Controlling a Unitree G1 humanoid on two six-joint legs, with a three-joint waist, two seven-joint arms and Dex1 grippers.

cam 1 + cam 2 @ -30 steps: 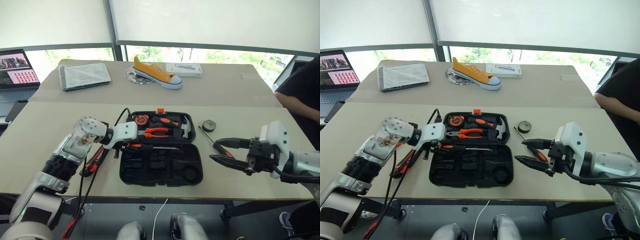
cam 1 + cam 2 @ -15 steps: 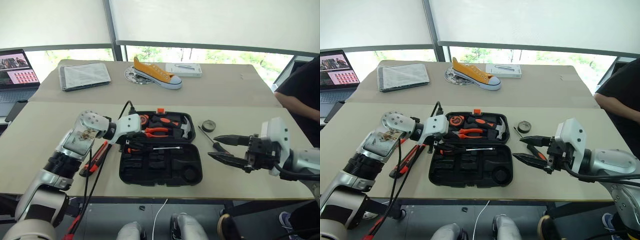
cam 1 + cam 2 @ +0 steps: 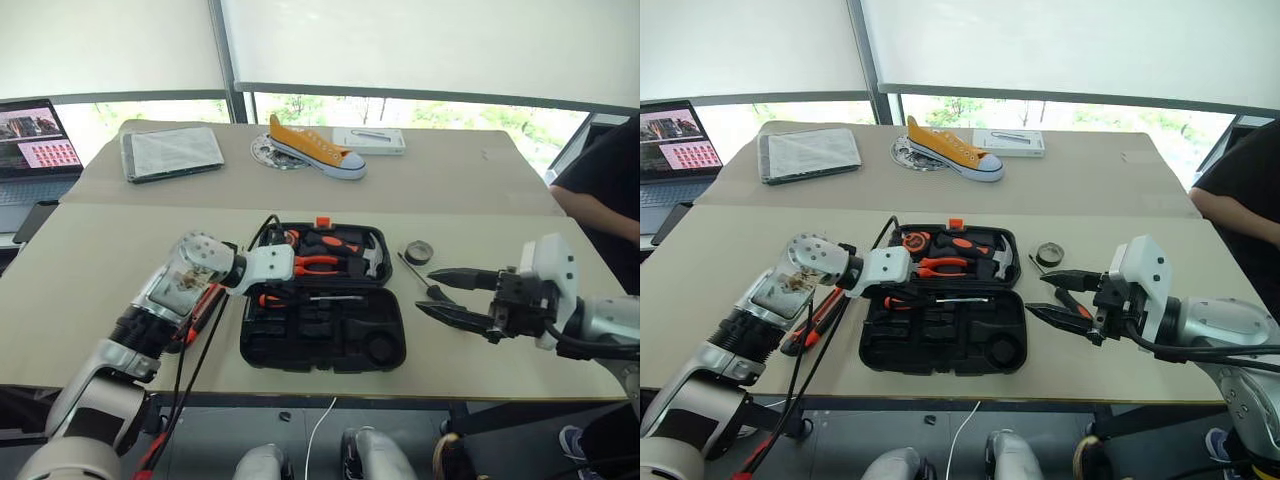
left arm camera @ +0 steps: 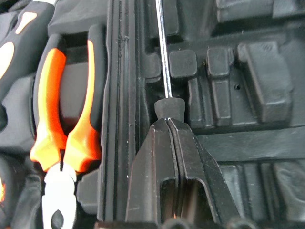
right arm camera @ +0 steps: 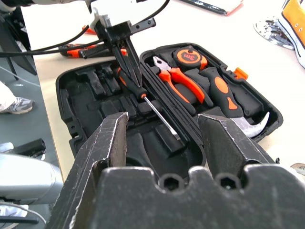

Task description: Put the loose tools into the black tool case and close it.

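Beige surface (image 3: pixel 100 270) carries the open case (image 3: pixel 322 330) near its front edge. Left tool (image 3: pixel 258 297) rests shut on a screwdriver (image 3: pixel 318 297) lying along the case's hinge line. Right tool (image 3: pixel 440 295) hovers wide beside the case, near the tape roll (image 3: pixel 417 251).

Left wrist view: closed fingers (image 4: pixel 152 162) rest on the screwdriver handle (image 4: pixel 167 108) beside the pliers (image 4: pixel 66 102).

Right wrist view: fingers (image 5: pixel 102 148) stand spread; hammer (image 5: pixel 228 102) and tape measure (image 5: pixel 189 56) sit in recesses.

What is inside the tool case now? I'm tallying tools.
Tool case: tape measure, pliers, hammer, and one screwdriver under the left hand's closed fingers. Its handle is partly hidden.
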